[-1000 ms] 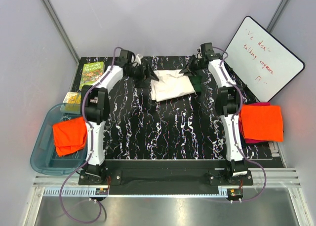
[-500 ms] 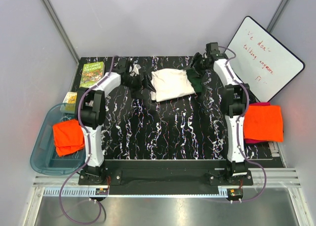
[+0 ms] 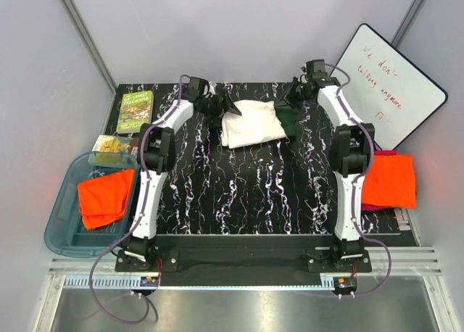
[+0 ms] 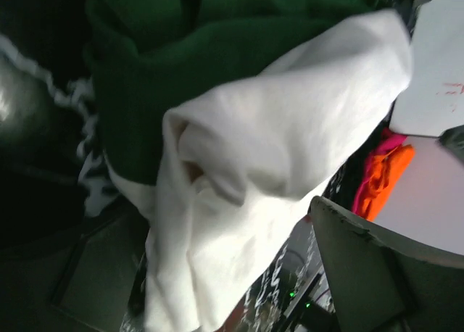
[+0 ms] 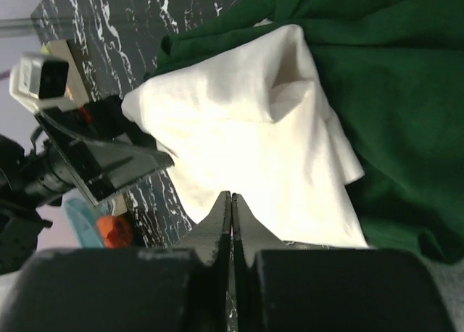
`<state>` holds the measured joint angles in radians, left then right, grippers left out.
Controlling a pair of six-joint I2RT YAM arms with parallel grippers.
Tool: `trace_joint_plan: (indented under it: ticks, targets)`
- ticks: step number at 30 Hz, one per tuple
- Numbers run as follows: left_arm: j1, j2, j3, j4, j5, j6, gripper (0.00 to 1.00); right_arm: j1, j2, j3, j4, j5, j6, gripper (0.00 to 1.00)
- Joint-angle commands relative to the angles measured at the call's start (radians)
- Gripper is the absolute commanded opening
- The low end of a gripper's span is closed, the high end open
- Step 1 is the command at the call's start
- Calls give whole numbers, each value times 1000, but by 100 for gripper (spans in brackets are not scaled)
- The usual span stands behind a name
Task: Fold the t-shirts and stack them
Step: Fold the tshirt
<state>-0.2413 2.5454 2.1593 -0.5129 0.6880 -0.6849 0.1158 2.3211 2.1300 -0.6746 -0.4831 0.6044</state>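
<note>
The cream t-shirt (image 3: 251, 123) lies folded at the back middle of the table, with its dark green sleeve (image 3: 287, 119) bunched at its right edge. My left gripper (image 3: 223, 106) is at the shirt's back left corner. In the left wrist view it (image 4: 217, 274) is open, with cream cloth (image 4: 275, 129) and green cloth (image 4: 181, 49) lying between its fingers (image 4: 377, 267). My right gripper (image 3: 291, 98) is over the green sleeve. In the right wrist view it (image 5: 231, 198) is shut and empty above the cream cloth (image 5: 239, 122). One orange tee (image 3: 105, 196) lies in the bin, and another (image 3: 388, 180) lies at the right.
A blue plastic bin (image 3: 61, 220) stands at the left table edge. A green book (image 3: 135, 107) and a yellow packet (image 3: 109, 143) lie at the back left. A whiteboard (image 3: 388, 85) leans at the back right. A pink cloth (image 3: 373, 206) lies under the right orange tee.
My left gripper has come down at the shirt's back left corner. My right gripper has moved slightly back and right. The shirt has barely moved.
</note>
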Motion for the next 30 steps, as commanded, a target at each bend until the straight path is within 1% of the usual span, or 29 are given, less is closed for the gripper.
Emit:
trace_joint_plan:
  ticks: [1,3,4,5,8,10,12,13,16,17,21,26,30]
  targets:
    - [3,110,174,93,8,-149,99,18,78,116,32,-137,12,0]
    - [16,96,165,115,19,-151,99,25,119,191,32,-161,17,0]
    - [19,55,142,126,21,-131,99,33,138,218,27,-170,27,0]
    - [28,30,84,142,19,-117,99,38,159,279,23,-189,35,0]
    - [45,-57,-42,143,33,-84,99,47,279,381,13,-189,77,0]
    - [46,-112,-126,142,44,-53,99,47,325,445,15,-172,106,0]
    - [45,-158,-170,134,68,-27,99,45,394,491,18,-155,123,0]
    - [45,-175,-214,125,70,-19,99,45,417,536,18,-135,126,0]
    - [43,-247,-286,88,55,28,99,39,503,600,33,-133,162,0]
    - [45,-273,-294,74,41,42,99,39,530,608,44,-132,173,0]
    - [45,-303,-288,-10,50,105,99,35,538,575,108,-74,208,0]
    - [45,-379,-346,-64,33,154,99,13,555,564,181,0,229,0]
    - [43,-435,-410,-85,-5,188,99,-8,586,570,187,-34,253,0]
